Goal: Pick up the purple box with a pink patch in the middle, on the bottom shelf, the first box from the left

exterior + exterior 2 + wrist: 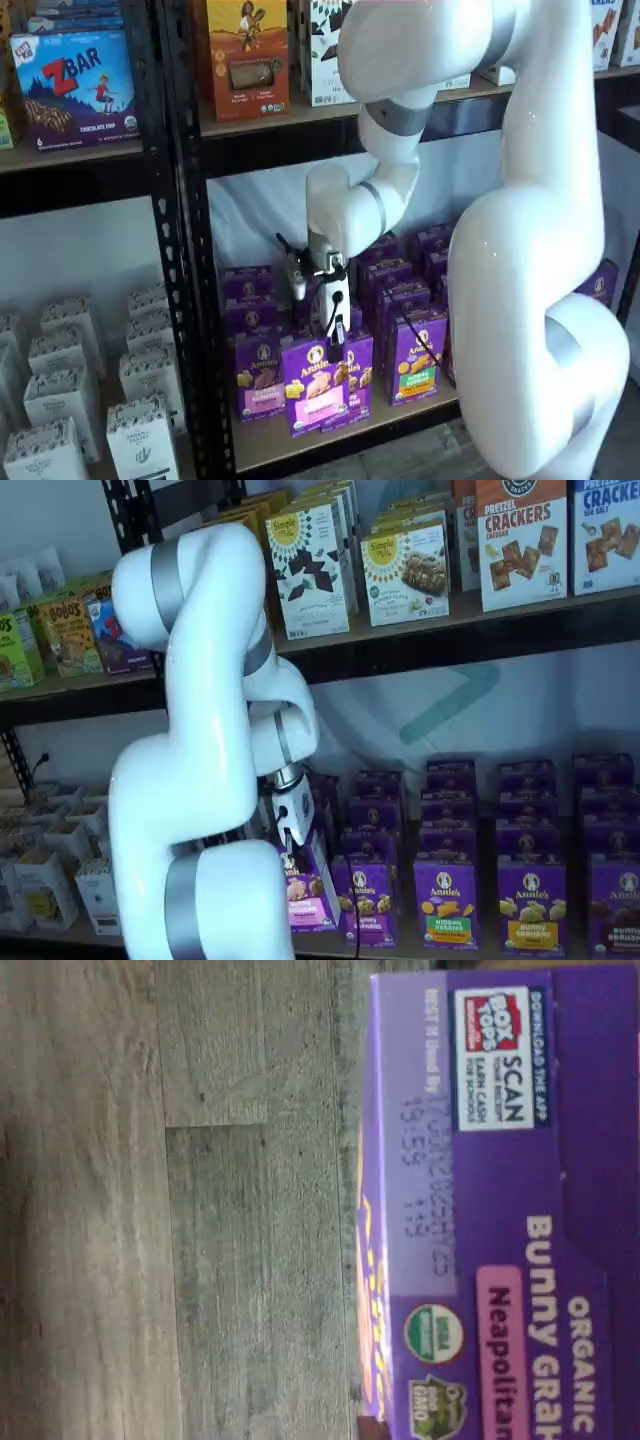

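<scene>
— Looking at the front of the bottom shelf (270, 445), what is seen?

— The purple box (318, 385) with the pale pink panel is seen in both shelf views, tilted and pulled forward of its row, its lower edge close to the shelf's front rail. In a shelf view it is partly hidden behind the white arm (200, 780), with its front (305, 892) showing beside the arm's lower link.

— How are the fingers held?

— The gripper (335, 335) is brought down onto the top of the purple box, and the fingers are closed on it; no gap is seen between the fingers and the carton. A black cable is seen running along the gripper's white body.

— What is shown from the wrist?

— The purple box (500, 1210) is seen close up and turned sideways, with a Box Tops label, a stamped date and a pink strip reading "Neapolitan". Grey wood-grain floor (170, 1210) is seen beyond the carton's edge.

— What stands around it?

— Further purple cartons (415, 355) are ranged just beside and behind it on the same board. White cartons (140, 435) are stacked in the neighbouring bay, well apart, and cracker boxes (520, 540) are set on the shelf above
</scene>
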